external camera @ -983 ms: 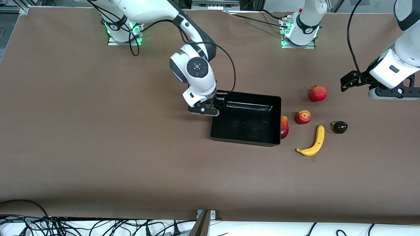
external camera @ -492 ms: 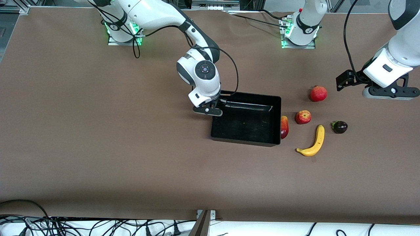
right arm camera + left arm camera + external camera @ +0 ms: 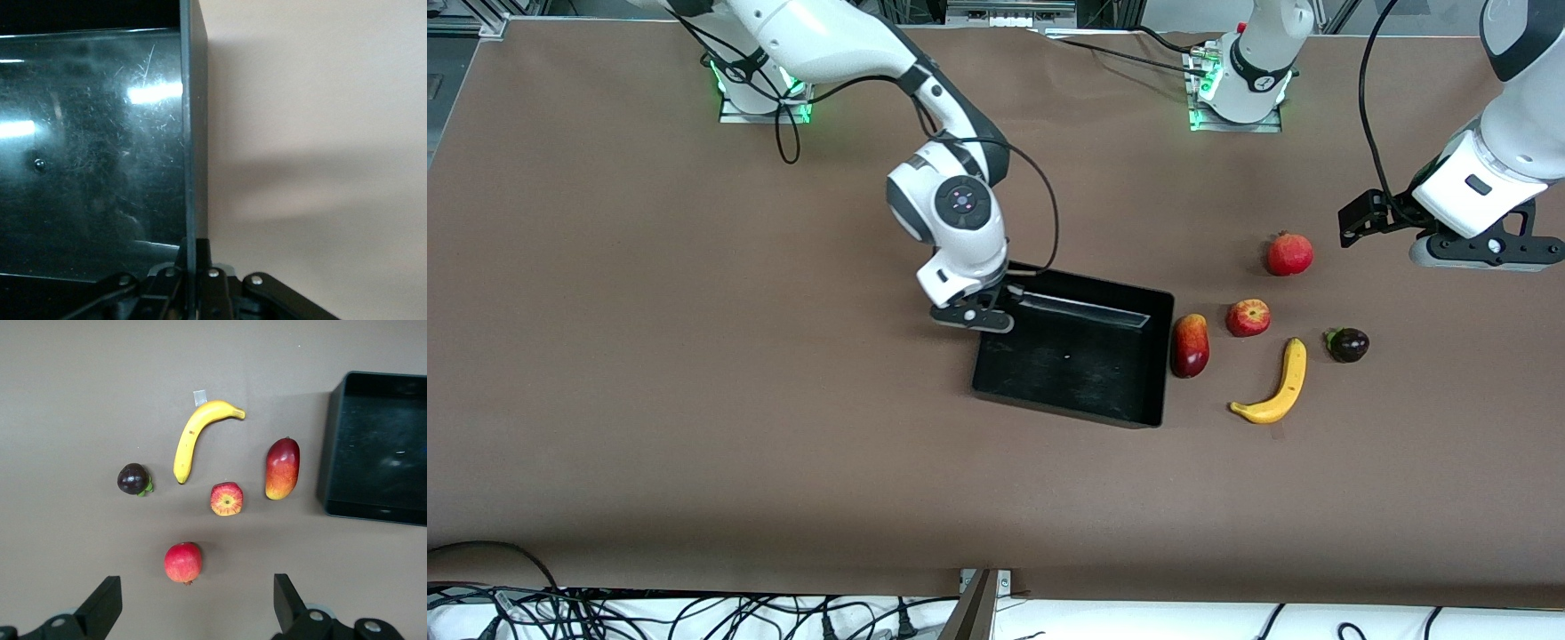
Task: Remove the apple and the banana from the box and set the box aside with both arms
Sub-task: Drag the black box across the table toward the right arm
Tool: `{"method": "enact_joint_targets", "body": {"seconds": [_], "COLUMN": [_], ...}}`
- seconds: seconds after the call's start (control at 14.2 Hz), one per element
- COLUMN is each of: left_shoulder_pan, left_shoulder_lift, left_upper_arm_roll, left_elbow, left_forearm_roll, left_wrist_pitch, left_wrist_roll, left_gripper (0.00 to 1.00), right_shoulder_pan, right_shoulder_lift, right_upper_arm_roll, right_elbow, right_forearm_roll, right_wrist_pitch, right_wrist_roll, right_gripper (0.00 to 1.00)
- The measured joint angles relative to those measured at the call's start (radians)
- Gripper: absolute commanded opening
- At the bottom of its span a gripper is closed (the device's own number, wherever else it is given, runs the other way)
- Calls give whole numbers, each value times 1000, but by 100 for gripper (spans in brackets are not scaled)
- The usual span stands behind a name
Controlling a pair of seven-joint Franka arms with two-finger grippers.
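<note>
Brown table covering (image 3: 694,356) filled the front view. On it, the black box (image 3: 1072,360) sat mid-table, with the right gripper (image 3: 996,307) at the box wall toward the right arm's end. A mango (image 3: 1190,346) lay just beside the box, apart from it; apple (image 3: 1248,317), banana (image 3: 1276,384), dark purple fruit (image 3: 1347,344) and pomegranate (image 3: 1289,254) lay toward the left arm's end. The left gripper (image 3: 1369,218) hung over the table near the pomegranate. Left wrist view: left gripper fingers (image 3: 100,610) were wide apart above the pomegranate (image 3: 183,562), holding nothing. Right wrist view: jaws were clamped on the box wall (image 3: 193,133).
</note>
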Motion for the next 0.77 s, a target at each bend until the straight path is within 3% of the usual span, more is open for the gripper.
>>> {"method": "enact_joint_targets", "body": {"seconds": [0.56, 0.77], "left_shoulder_pan": [0, 0], "left_shoulder_lift": [0, 0], "left_upper_arm_roll": [-1, -1], "left_elbow": [0, 0], "left_forearm_roll": [0, 0], "left_wrist_pitch": [0, 0], "left_wrist_roll": [0, 0], "left_gripper": [100, 100], "right_shoulder_pan": [-298, -355], "right_shoulder_lift": [-200, -232], "right_upper_arm_roll": [-18, -98], "right_elbow": [-6, -76], "right_forearm_roll": [61, 63], "right_wrist_pitch": [-323, -321], "right_wrist_roll": [-557, -715], "right_gripper": [0, 0]}}
